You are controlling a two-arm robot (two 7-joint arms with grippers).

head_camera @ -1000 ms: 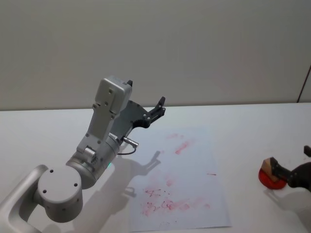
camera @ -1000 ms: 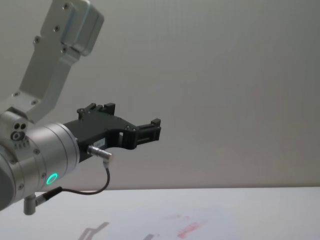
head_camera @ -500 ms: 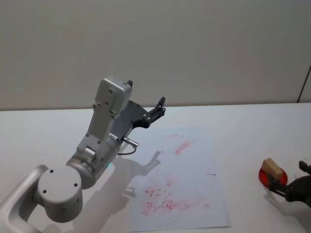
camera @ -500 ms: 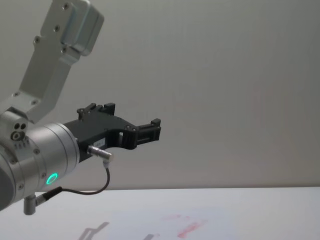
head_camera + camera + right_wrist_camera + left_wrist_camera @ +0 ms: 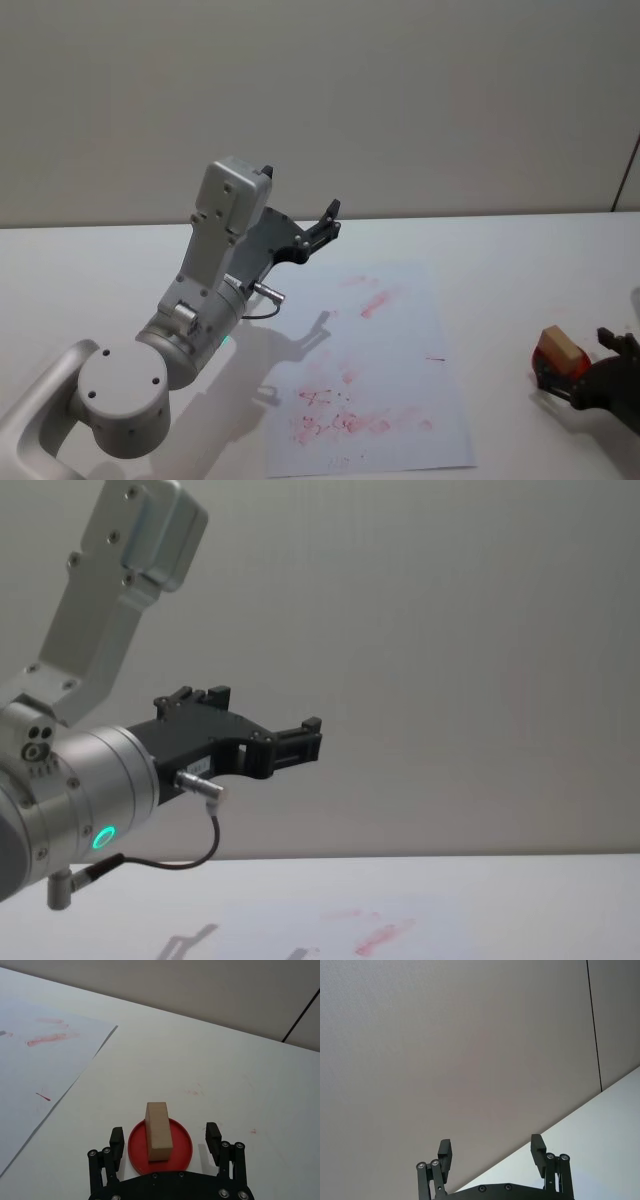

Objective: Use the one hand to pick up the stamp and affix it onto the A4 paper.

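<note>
Soft, even light, bright across the white table [image 5: 500, 260]. The left arm [image 5: 215, 260] throws a pale, fuzzy-edged shadow [image 5: 300, 345] onto table and paper [image 5: 400, 330], so light comes from overhead. Green ring [image 5: 103, 837] glowing on its wrist.

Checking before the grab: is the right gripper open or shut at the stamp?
Open. The right gripper has its fingers apart either side of the upright stamp on its red pad.

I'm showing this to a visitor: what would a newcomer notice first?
The silver left arm looms at left, its left end effector open in the air. At centre lies the A4 paper smeared with red ink; at right the wooden stamp stands on a red round pad, flanked by the open right end effector.
</note>
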